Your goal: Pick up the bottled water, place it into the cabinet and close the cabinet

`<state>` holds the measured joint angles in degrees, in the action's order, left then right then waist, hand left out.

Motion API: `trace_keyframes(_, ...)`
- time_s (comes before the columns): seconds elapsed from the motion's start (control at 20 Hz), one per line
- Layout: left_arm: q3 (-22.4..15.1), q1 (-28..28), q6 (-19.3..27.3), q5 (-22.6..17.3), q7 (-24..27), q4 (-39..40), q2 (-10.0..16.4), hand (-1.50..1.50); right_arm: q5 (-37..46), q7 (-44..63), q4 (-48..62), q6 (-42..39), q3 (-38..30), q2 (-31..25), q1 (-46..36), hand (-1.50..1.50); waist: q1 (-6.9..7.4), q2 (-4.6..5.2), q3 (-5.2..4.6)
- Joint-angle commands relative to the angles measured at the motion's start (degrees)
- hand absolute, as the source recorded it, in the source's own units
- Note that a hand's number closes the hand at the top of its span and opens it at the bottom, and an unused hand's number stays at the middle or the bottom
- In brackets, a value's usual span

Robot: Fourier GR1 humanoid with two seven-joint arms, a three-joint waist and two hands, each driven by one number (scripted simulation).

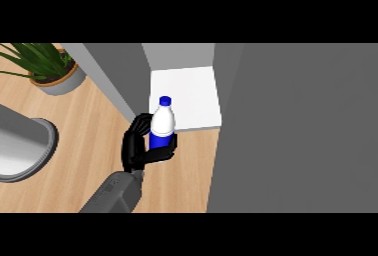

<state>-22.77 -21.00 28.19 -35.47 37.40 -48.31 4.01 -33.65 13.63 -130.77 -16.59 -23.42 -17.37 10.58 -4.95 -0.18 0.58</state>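
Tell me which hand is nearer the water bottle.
Left. The left hand is curled round the water bottle from its left side; the right hand shows nowhere in view.

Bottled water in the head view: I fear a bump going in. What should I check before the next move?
1. Left hand curled round the white-and-blue plastic water bottle with blue cap: ok.
2. Bottle cap up: ok.
3. White cabinet shelf bare where visible: ok.
4. Its front open: ok.
5. Headroom above shelf: cannot tell.
6. Right hand free for closing: cannot tell, not in view.
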Motion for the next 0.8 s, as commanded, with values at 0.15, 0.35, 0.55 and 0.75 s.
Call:
trace_keyframes(0.15, -0.39, -25.79, 3.53, -0.88, -11.63, 9.81, -3.92, 1.50, -5.94, 0.26, 3.15, -1.70, -5.23, -3.12, -0.69, -1.50, -1.97, 1.31, -0.61)
trace_keyframes(0.35, 2.09, -32.80, 2.03, -2.66, -11.66, 19.69, -3.98, 1.50, -6.97, -1.33, 3.66, -3.95, -6.62, -2.82, 0.52, -1.50, -1.65, 1.67, -0.62)
trace_keyframes(0.55, 2.50, -35.03, 3.53, -2.74, -8.97, 26.00, -4.00, 1.50, -10.48, 0.58, 3.12, -3.09, -7.62, -4.47, -0.59, -1.50, -2.82, 2.22, -0.71)
trace_keyframes(0.75, 4.56, -36.63, 0.94, -3.36, -5.55, 30.88, -4.01, 1.50, -11.45, 0.35, 4.46, -4.63, -9.32, -5.08, 0.35, -1.50, -1.75, 2.07, -0.68)
